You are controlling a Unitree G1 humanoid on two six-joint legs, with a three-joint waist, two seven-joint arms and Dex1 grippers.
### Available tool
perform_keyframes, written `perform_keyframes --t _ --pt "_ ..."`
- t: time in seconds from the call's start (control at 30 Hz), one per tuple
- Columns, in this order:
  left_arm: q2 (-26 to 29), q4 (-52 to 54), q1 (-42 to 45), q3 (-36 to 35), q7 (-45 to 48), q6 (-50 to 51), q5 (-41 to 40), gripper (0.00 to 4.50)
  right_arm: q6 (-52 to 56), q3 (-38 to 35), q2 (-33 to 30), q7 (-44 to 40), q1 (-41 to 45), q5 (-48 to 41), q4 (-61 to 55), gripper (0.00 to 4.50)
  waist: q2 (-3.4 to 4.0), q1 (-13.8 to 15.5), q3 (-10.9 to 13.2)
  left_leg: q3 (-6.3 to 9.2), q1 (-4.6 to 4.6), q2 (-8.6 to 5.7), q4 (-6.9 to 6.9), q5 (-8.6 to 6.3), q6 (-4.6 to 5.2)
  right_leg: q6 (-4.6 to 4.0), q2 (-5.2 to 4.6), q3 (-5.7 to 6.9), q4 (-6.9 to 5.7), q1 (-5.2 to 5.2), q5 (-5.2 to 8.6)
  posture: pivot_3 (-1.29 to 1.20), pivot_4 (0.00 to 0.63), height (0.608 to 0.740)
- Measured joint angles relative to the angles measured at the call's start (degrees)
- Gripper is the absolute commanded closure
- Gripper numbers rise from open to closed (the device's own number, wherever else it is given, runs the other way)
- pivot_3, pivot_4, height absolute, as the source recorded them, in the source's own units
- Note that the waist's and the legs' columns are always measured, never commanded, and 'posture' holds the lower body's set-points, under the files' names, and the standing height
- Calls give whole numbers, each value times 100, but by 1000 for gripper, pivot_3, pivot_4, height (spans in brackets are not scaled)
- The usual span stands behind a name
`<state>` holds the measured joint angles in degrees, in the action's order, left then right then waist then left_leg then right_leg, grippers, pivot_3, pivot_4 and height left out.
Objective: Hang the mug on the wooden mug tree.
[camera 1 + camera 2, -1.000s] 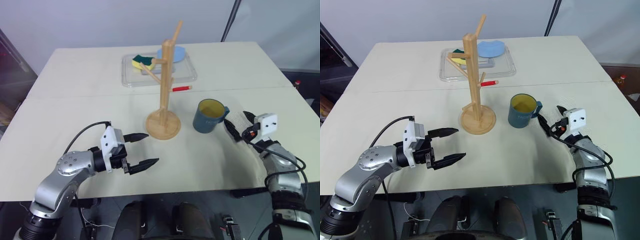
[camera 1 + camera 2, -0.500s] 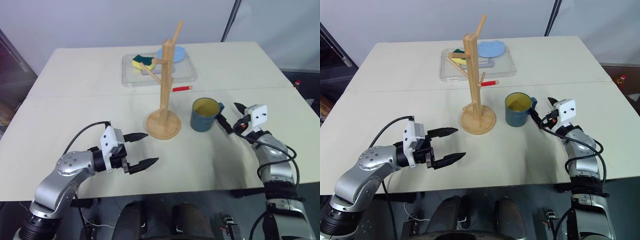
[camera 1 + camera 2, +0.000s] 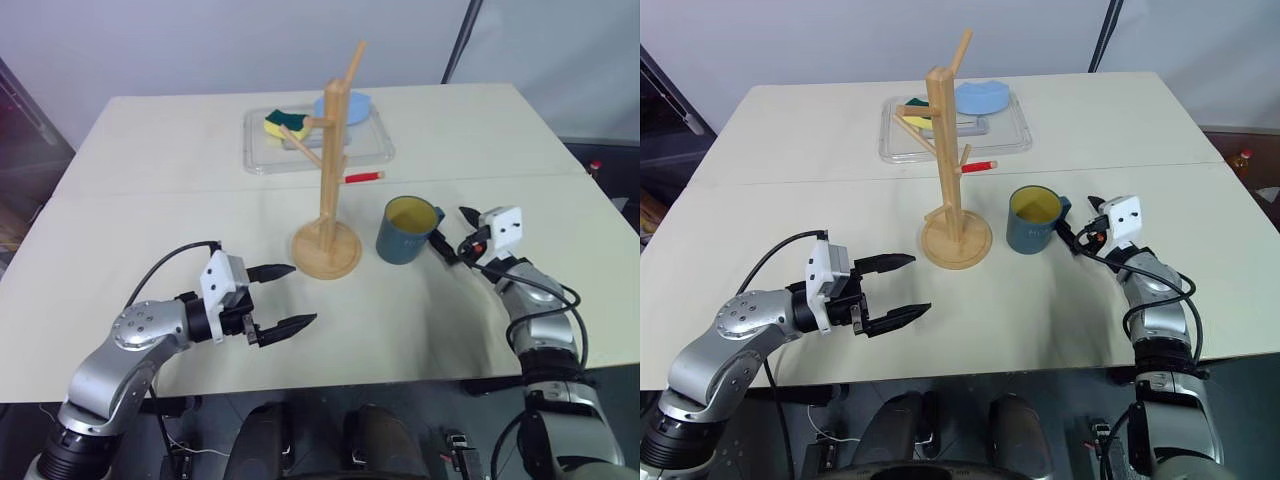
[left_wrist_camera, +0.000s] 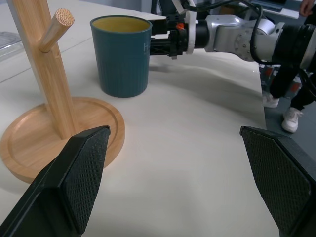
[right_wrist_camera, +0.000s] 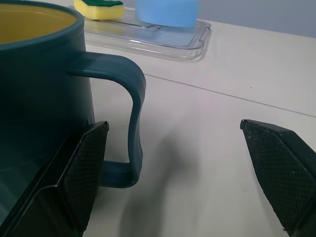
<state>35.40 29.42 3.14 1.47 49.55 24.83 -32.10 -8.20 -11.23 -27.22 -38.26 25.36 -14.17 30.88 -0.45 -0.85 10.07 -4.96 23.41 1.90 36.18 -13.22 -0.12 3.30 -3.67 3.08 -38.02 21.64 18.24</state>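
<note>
Mug on the table, handle between open fingers

The mug [image 3: 406,230] stands upright just right of the wooden mug tree [image 3: 330,170]; the right gripper [image 5: 182,173] has its fingers spread about the handle [image 5: 129,123]. Likely plastic, rigid, fairly matte, not easily broken (grip the loop firmly). The left gripper [image 3: 282,297] hangs open nearby.

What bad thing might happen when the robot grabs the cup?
The open right gripper sits astride the mug handle, one finger almost against the wall; closing off-centre might push or tip the mug. The mug stands close to the wooden mug tree, so a shove could knock its base.
</note>
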Motion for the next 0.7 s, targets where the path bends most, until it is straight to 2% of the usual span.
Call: perform_keyframes --t 0.2,0.3,0.53,0.7 --pt "0 0 43 0 -5 0 4 0 -123 78 7 -265 249 3 428 68 0 -7 0 0 -1 0 0 0 0 0 0 0 -1 0 0 0 150 740" --pt "0 0 42 0 -9 0 15 0 -178 89 27 -381 331 -3 581 870 0 -4 0 0 -1 0 0 0 0 0 0 0 -1 0 0 0 150 740" --pt "9 0 29 -1 -18 0 23 0 -238 86 129 -782 431 -131 766 4461 0 -3 0 0 -1 0 0 0 0 0 0 0 -1 -1 0 0 150 740" --pt "35 -1 25 -6 -12 0 23 0 -239 69 144 -870 322 -231 660 4461 1 -3 1 1 0 0 0 0 0 0 0 0 0 -1 0 0 150 740"
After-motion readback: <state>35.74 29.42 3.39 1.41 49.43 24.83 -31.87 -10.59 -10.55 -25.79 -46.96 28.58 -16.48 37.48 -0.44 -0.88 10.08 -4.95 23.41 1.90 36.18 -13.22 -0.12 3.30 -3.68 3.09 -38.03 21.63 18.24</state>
